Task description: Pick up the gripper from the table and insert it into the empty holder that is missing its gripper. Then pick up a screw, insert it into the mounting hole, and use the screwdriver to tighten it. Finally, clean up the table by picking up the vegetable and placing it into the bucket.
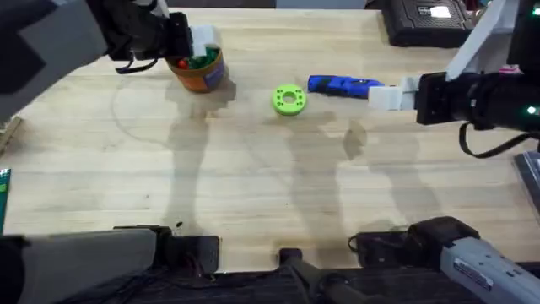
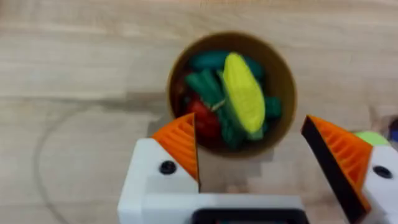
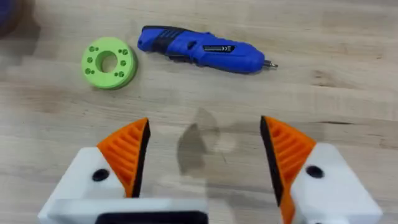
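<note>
vegetable (image 2: 244,93): yellow-green oval, lies on top of the green and red toys inside the bucket (image 2: 283,74); centre of the left wrist frame, between the two orange pads and above them in the picture.
bucket in overhead: upper left of frame (image 1: 202,78), just under the left gripper (image 1: 196,44).
left gripper: jaws spread wide, nothing between them; hangs directly over the bucket mouth (image 2: 252,158).
right gripper: jaws spread, empty (image 3: 205,155); sits at right of the overhead frame (image 1: 390,95), bare table under it.
screwdriver (image 3: 202,50): lies flat, upper centre of right wrist frame, tip pointing toward frame right; in overhead just right of centre top (image 1: 344,84).
green ring (image 3: 109,62): just beside the screwdriver's butt end, apart from it; centre top in overhead (image 1: 288,99).
step in hand: looks like the cleanup drop, the vegetable already in the bucket.
how to do it well: lift the left arm straight up so the pads clear the rim; no sideways drag, the bucket looks light and could tip.
risk: vegetable rides high on the pile, a nudge could roll it out.
counts: vegetable 1; bucket 1; screwdriver 1; green ring 1; grippers 2, each with 2 orange pads.
loose orange tip / screw: cannot tell, none made out on the table.
</note>
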`<state>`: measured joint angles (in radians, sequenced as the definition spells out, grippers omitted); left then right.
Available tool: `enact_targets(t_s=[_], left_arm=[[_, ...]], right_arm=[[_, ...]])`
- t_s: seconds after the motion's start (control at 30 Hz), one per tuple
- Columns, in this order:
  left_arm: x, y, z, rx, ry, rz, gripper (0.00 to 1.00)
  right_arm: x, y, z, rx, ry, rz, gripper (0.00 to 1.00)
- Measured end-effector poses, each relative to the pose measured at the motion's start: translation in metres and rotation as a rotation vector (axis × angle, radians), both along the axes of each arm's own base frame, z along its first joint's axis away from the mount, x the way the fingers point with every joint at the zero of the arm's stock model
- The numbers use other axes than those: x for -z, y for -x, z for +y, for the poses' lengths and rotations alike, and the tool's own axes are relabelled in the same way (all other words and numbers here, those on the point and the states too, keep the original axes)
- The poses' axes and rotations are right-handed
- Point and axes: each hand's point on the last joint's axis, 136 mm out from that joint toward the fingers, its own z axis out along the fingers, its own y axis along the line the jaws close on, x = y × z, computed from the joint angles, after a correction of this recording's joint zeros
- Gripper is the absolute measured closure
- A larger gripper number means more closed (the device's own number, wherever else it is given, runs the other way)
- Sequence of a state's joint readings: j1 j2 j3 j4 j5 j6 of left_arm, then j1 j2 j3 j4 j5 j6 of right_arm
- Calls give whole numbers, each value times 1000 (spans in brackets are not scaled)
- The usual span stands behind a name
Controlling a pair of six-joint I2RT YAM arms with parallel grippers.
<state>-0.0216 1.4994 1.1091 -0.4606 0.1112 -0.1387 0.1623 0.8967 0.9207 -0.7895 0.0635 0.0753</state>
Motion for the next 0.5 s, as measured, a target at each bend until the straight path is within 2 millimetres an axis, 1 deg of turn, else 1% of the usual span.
enact_targets(t_s=[0.1,0.2,0.27,0.3,0.43,0.47,0.5], left_arm=[[-5,22,5,-12,-3,48,15],[-16,51,10,-28,-18,93,15],[-25,77,13,-38,-33,127,15],[-40,112,19,-56,-57,145,15],[-60,152,22,-68,-73,129,15],[-69,173,22,-67,-69,99,15],[-69,178,21,-63,-64,89,16]], right_arm=[[0,0,0,0,0,0,24],[0,0,0,0,0,0,24],[0,0,0,0,0,0,24],[0,0,0,0,0,0,24],[0,0,0,0,0,0,24],[0,0,0,0,0,0,24],[0,0,0,0,0,0,24]])
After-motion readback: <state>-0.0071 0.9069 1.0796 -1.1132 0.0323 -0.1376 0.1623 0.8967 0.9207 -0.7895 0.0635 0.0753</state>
